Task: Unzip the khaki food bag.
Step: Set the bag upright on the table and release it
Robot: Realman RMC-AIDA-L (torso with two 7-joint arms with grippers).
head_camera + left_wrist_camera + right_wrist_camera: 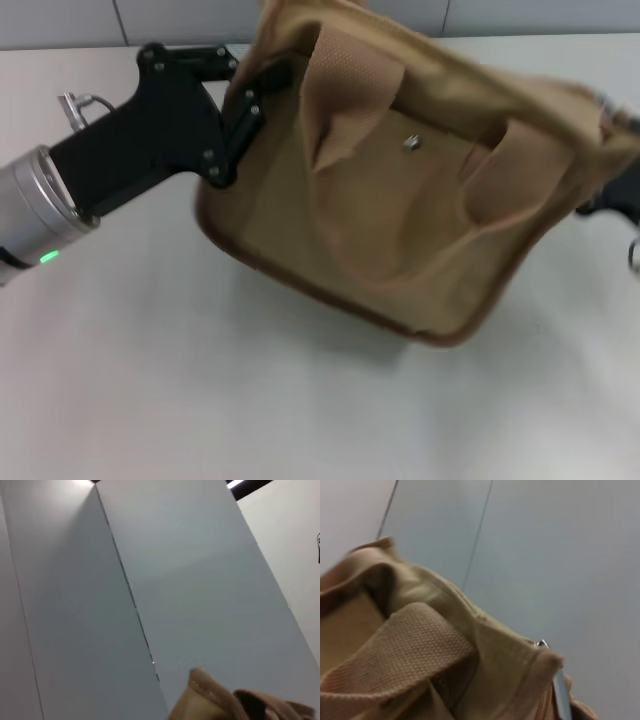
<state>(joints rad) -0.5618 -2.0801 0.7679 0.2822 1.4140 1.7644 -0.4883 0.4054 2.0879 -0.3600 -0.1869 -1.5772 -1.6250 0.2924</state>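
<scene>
The khaki food bag (pixel 400 200) is tipped over, its front pocket with the metal snap (pixel 411 143) facing up and one loop handle lying across it. My left gripper (pixel 243 105) is at the bag's left end, its black fingers (pixel 247 112) closed on the fabric edge there. A corner of the bag shows in the left wrist view (pixel 220 702). My right gripper (pixel 615 195) is at the bag's right end, mostly hidden behind it. The right wrist view shows the bag's top edge (pixel 485 645), a handle (pixel 410 645) and the silver zipper pull (pixel 561 690) very close.
The bag is held above a white table (pixel 200 380). Grey wall panels (pixel 60 20) stand behind the table's far edge. A metal ring (pixel 80 103) sticks out of the left arm's wrist.
</scene>
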